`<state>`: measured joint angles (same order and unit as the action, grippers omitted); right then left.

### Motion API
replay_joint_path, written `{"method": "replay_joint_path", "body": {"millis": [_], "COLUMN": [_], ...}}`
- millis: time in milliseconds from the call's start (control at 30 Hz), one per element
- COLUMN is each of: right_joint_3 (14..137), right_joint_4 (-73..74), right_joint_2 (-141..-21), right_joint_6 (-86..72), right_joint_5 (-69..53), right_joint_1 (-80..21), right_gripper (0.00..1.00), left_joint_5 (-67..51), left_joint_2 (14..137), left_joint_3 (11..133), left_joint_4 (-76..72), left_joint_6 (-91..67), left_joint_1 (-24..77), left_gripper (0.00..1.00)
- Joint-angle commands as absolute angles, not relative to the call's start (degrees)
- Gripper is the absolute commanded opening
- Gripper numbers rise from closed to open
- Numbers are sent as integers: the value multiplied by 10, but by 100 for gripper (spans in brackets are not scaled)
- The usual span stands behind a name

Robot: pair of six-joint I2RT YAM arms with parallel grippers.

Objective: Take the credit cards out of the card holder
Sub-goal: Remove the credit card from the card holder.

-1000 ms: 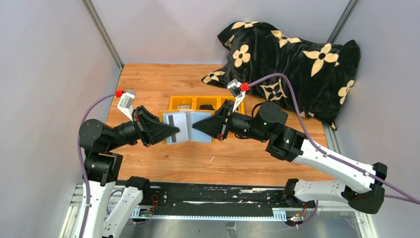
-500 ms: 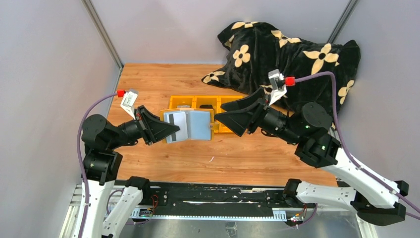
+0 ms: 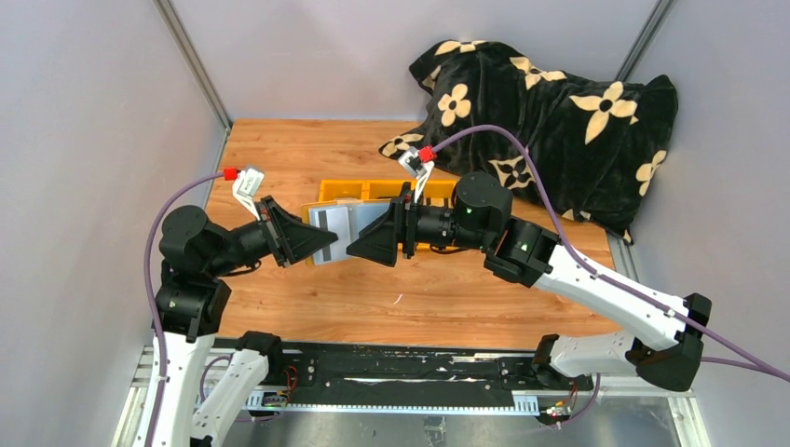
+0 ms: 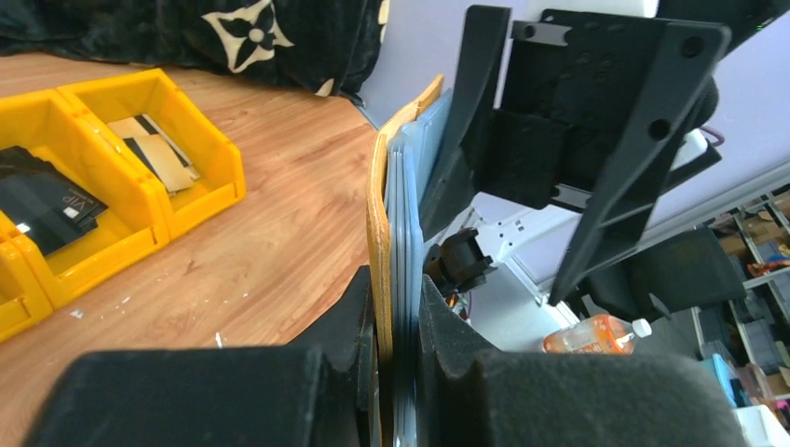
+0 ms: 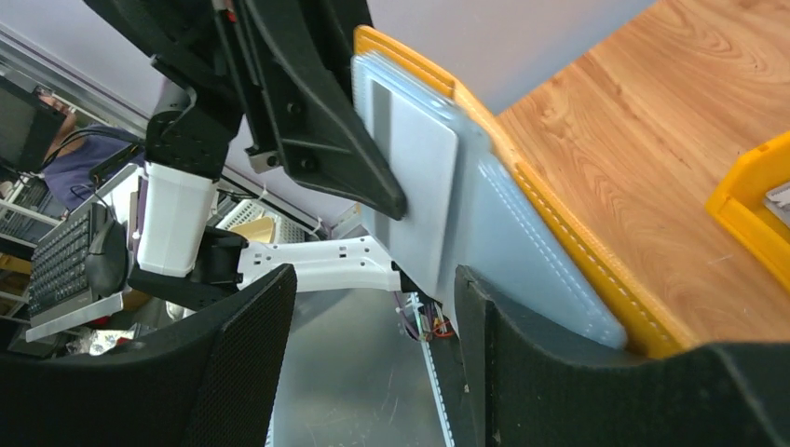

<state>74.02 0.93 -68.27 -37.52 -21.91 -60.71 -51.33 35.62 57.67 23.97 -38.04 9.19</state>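
The card holder [image 3: 369,218] hangs open above the table, mustard outside and grey-blue inside. My left gripper [image 3: 322,247] is shut on its left half; in the left wrist view the jaws [image 4: 391,326] pinch the mustard edge [image 4: 377,214] and the stacked layers. A pale credit card [image 3: 328,223] with a black stripe sits in the left pocket, and shows as a grey rectangle [image 5: 424,186] in the right wrist view. My right gripper [image 3: 359,247] is open at the holder's lower edge. Its midpoint [image 5: 373,354] is empty, and one finger [image 5: 522,372] lies against the grey-blue flap [image 5: 531,251].
A yellow compartment tray [image 3: 328,191] stands just behind the holder, with cards and dark items in its bins [image 4: 140,93]. A black floral blanket [image 3: 559,112] fills the back right corner. Grey walls close in the left and back sides.
The right gripper opened, swung away to the right, then came back to the holder with its jaws wide. The left gripper kept its hold and shifted slightly.
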Motion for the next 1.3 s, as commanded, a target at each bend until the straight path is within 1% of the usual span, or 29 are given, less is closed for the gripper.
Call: {"method": "replay_joint_path", "body": {"millis": [0, 100, 200, 300, 467, 667, 733, 833, 933, 1033, 1167, 1233, 1267], "right_joint_3": [736, 727, 725, 727, 743, 755, 757, 753, 750, 747, 730, 714, 705], "right_joint_4": [29, 18, 20, 17, 5, -33, -36, -46, -59, -70, -71, -75, -81], "right_joint_2": [-681, -690, -694, -697, -710, -732, -737, -739, -742, -742, -727, -713, -705], "right_joint_6": [-368, -375, -377, -382, -391, -408, -410, -417, -424, -427, -423, -423, -423], "right_joint_5": [-229, -235, -227, -215, -209, -223, -221, -212, -213, -225, -215, -206, -202], "right_joint_1": [-610, -610, -610, -610, -610, -611, -612, -612, -612, -612, -611, -610, -610], "right_gripper": [66, 63, 56, 52, 44, 38, 32, 26, 23, 19, 0, 0, 0], "left_joint_5": [-544, -561, -581, -591, -584, -568, -573, -581, -582, -580, -583, -588, -590], "left_joint_2": [346, 341, 335, 329, 323, 320, 320, 318, 315, 314, 314, 314, 314], "left_joint_3": [591, 588, 586, 586, 582, 579, 576, 577, 575, 574, 574, 577, 579], "left_joint_4": [196, 168, 142, 126, 131, 147, 143, 135, 135, 140, 143, 140, 138], "left_joint_6": [-401, -425, -448, -466, -463, -450, -456, -461, -458, -450, -447, -450, -452], "left_joint_1": [93, 93, 93, 93, 93, 93, 93, 93, 93, 93, 93, 93, 93], "left_gripper": [0, 0, 0, 1, 3, 4, 4, 5, 5, 10, 21, 26, 27]}}
